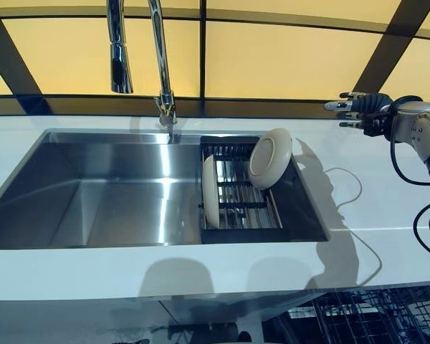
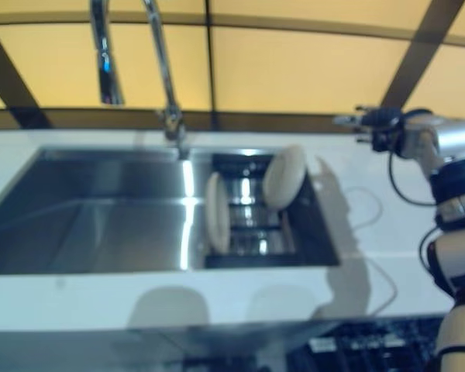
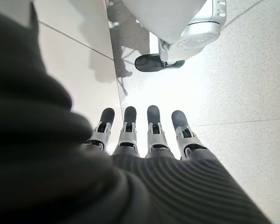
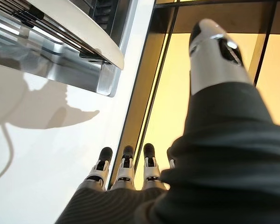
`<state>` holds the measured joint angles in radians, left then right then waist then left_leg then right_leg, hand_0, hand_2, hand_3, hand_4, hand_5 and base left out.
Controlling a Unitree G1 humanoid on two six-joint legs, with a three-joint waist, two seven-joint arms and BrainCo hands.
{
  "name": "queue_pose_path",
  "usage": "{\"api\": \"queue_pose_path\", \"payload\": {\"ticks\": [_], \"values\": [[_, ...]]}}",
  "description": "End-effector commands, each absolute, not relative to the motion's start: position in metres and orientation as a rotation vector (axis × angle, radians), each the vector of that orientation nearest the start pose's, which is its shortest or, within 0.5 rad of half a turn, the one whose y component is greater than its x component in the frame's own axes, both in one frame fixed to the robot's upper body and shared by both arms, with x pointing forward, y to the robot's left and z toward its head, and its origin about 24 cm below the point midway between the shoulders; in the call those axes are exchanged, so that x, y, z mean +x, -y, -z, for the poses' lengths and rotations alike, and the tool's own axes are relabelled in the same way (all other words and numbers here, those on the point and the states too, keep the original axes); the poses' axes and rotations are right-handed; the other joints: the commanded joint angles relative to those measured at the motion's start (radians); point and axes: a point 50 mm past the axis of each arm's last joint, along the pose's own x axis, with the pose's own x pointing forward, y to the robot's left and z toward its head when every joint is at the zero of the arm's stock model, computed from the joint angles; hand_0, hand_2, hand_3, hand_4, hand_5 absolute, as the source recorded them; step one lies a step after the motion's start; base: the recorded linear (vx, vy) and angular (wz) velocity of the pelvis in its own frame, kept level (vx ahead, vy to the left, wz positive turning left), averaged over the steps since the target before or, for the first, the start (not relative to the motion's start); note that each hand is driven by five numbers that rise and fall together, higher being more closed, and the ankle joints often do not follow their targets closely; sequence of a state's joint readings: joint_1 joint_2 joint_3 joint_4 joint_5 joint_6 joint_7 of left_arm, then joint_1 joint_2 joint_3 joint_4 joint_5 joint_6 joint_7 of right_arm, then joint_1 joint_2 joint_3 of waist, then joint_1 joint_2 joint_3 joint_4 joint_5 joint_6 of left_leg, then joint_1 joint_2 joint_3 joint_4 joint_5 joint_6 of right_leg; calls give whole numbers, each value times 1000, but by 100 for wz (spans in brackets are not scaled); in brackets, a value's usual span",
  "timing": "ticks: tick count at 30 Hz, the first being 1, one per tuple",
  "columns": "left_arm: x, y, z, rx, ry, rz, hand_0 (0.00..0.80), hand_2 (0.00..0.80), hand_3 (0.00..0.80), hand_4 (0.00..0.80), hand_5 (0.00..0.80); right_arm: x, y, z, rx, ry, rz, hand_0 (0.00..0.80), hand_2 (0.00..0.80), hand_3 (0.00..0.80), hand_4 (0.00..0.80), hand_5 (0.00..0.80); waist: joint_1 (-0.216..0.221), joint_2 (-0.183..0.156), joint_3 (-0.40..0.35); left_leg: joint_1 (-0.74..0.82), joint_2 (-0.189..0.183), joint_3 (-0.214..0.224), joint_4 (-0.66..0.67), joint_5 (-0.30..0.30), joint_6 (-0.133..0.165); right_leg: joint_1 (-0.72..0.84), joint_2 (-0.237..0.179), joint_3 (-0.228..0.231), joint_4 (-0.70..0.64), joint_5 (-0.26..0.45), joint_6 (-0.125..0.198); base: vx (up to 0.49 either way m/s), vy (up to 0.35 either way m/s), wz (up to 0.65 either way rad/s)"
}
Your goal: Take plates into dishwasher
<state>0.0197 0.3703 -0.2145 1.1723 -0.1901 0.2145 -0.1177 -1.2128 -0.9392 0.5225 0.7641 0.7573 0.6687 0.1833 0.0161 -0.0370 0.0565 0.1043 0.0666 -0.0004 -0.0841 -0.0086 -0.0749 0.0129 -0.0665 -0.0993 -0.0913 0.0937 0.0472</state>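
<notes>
Dishwasher rack (image 1: 358, 315) nearest, below table (image 1: 201, 276). Two plates (image 1: 270, 158) on edge in sink rack (image 1: 236, 193): stiff, glazed, slippery, breakable; pinch rim. Right robot hand (image 1: 358, 109) fingers straight, empty; left robot hand (image 3: 144, 135) likewise.

Two plates (image 1: 270, 158) (image 1: 211, 190), one rack (image 1: 241, 208)

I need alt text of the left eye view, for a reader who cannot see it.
Two cream plates stand on edge in a black rack at the right of a steel sink, under a chrome faucet. The right hand hovers open over the white counter, holding nothing.
</notes>
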Motion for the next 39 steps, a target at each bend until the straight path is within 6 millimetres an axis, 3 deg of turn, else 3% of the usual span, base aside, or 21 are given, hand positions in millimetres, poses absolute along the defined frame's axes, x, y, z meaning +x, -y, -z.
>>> {"api": "queue_pose_path", "payload": {"ticks": [1, 22, 33, 39], "values": [[84, -283, 148, 238, -1435, -79, 0, 0, 0, 0, 0, 376, 291, -281, -222, -265, 39, 0, 0, 0, 0, 0, 26, -33, 19, -42, -30, 37, -3, 18, 3, 35, -42, -18, 4, -20, 81, 0, 0, 0], [88, -277, 149, 227, -1432, -63, 0, 0, 0, 0, 0, 382, 273, -265, -171, -306, 10, 0, 0, 0, 0, 0, 34, -27, 66, -61, -23, 29, -3, 29, -7, 26, -39, -15, 4, -25, 77, 0, 0, 0], [101, -275, 146, 205, -1401, -72, 0, 0, 0, 0, 0, 387, 257, -269, -196, -267, -6, 0, 0, 0, 0, 0, 35, -21, 120, -94, -22, 23, -3, 41, -8, -4, -38, -9, 4, -17, 75, -20, 7, 0], [104, -274, 146, 199, -1389, -74, 0, 0, 0, 0, 0, 386, 258, -271, -203, -260, -11, 0, 0, 0, 0, 0, 31, -22, 133, -100, -23, 24, -3, 44, -9, -12, -37, -7, 4, -14, 74, 0, 0, 0]]}}
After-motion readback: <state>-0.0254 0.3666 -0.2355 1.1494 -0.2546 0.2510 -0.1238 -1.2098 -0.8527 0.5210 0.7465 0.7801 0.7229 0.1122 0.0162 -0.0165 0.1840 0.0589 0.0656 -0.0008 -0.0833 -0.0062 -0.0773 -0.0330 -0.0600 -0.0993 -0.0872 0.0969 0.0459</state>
